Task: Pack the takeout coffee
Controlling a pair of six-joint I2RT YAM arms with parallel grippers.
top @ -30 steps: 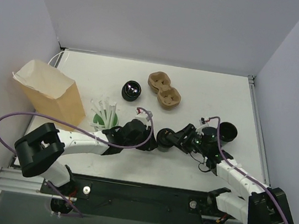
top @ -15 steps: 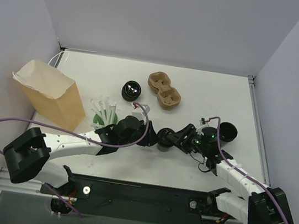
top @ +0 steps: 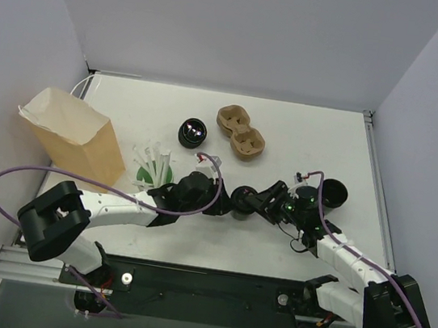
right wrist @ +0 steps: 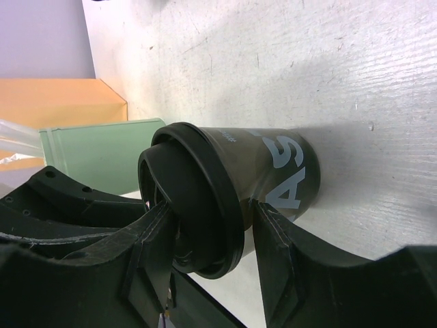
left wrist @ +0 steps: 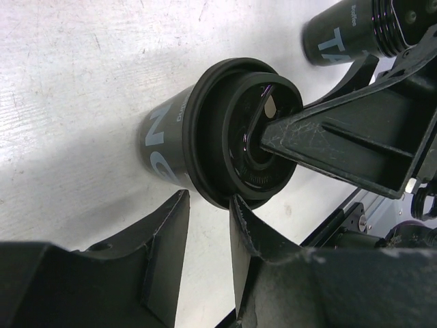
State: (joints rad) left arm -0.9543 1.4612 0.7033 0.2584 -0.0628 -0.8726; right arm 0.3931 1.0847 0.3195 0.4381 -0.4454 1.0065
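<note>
The takeout coffee, a small black cup with a black lid, sits on the table between my two grippers. My right gripper is shut on it. In the right wrist view one finger presses the lid top and the other sits against the cup wall, just under the rim. My left gripper is closing on the cup from the left. In the left wrist view its fingertips reach the lid rim.
A green cup with white straws stands left of my left gripper. A lidded black cup and a brown cup carrier lie further back. Another black cup stands to the right. A paper bag is at far left.
My left arm swung slightly out and back, and its gripper stays beside the cup. My right gripper keeps its hold and the cup has barely shifted.
</note>
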